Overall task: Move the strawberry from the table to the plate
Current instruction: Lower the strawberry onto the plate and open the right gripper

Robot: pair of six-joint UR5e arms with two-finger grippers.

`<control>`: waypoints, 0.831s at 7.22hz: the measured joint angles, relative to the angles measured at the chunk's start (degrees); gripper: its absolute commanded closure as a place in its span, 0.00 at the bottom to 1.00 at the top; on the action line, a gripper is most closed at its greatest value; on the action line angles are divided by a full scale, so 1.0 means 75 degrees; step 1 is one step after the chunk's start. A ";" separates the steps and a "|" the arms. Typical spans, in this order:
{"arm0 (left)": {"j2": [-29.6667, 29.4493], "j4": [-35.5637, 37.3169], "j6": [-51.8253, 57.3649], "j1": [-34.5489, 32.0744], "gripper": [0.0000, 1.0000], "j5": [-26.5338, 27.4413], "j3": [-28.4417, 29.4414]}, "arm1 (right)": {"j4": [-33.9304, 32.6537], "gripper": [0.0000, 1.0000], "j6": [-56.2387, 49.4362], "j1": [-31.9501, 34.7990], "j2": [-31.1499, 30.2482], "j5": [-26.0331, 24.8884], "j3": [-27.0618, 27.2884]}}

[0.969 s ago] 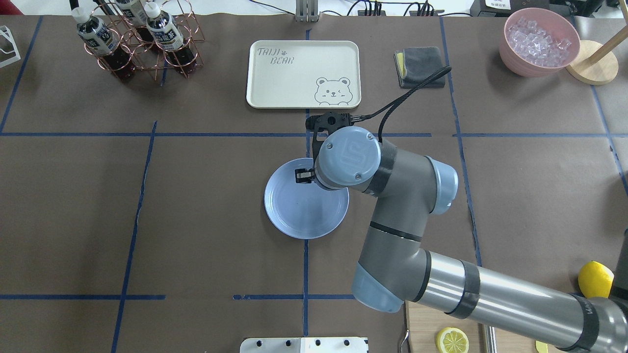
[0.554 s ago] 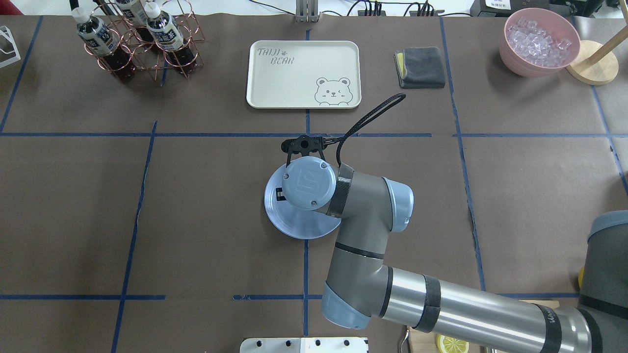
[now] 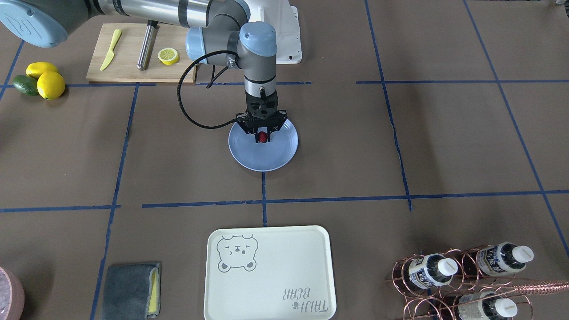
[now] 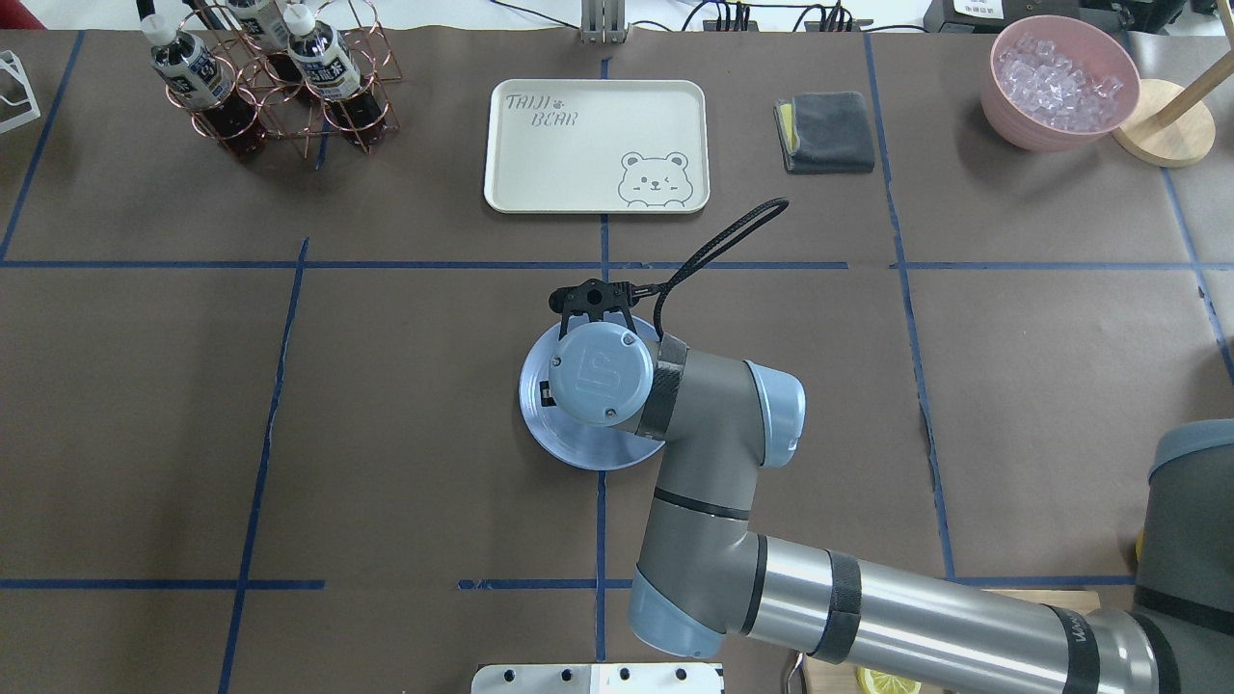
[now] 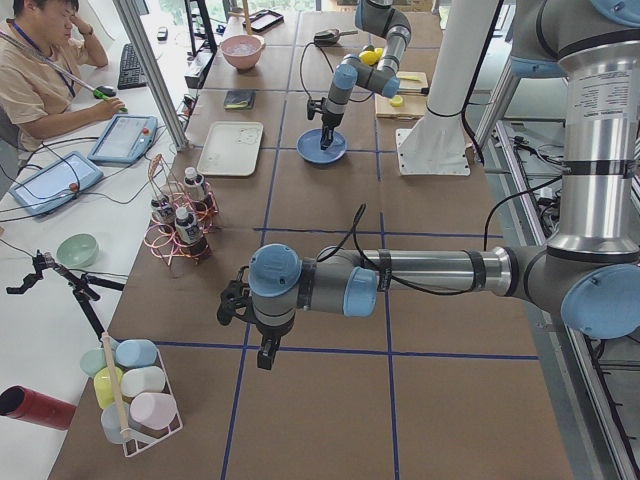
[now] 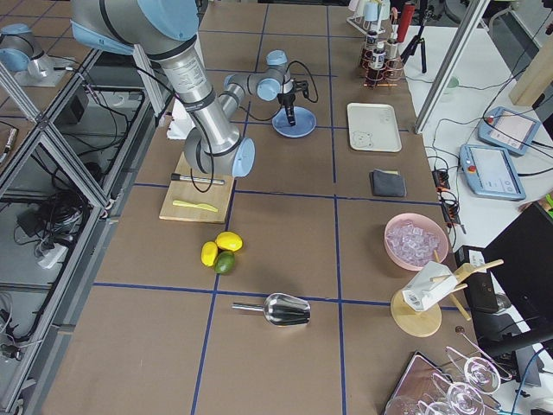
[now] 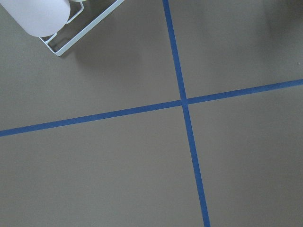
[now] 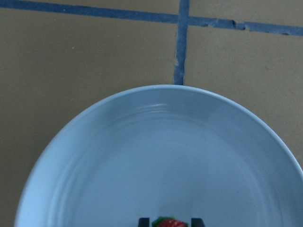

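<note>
The tiny red strawberry (image 3: pixel 263 137) sits between the fingertips of my right gripper (image 3: pixel 262 139), which is shut on it just above the pale blue plate (image 3: pixel 262 161). In the right wrist view the strawberry (image 8: pixel 169 222) shows at the bottom edge between two dark fingertips (image 8: pixel 143 221), over the plate (image 8: pixel 156 156). In the overhead view the wrist covers the gripper and much of the plate (image 4: pixel 536 414). My left gripper (image 5: pixel 265 356) hangs over bare brown table (image 7: pixel 118 165) far from the plate; I cannot tell whether it is open or shut.
A cream bear tray (image 3: pixel 266 275) lies beyond the plate. Two lemons (image 3: pixel 44 80) and an avocado (image 3: pixel 24 84) rest beside a wooden cutting board (image 3: pixel 129 66). A copper bottle rack (image 3: pixel 462 275), grey cloth (image 3: pixel 131 289) and pink bowl (image 4: pixel 1060 82) stand at the table's edges.
The right arm swung leftward and sank over the plate. The wrist now covers more of the plate than a second ago.
</note>
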 measured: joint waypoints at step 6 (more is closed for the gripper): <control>0.0054 0.0001 0.0010 -0.0006 0.00 0.0000 -0.0014 | -0.0018 0.00 -0.0255 0.0292 -0.0072 -0.0226 0.0254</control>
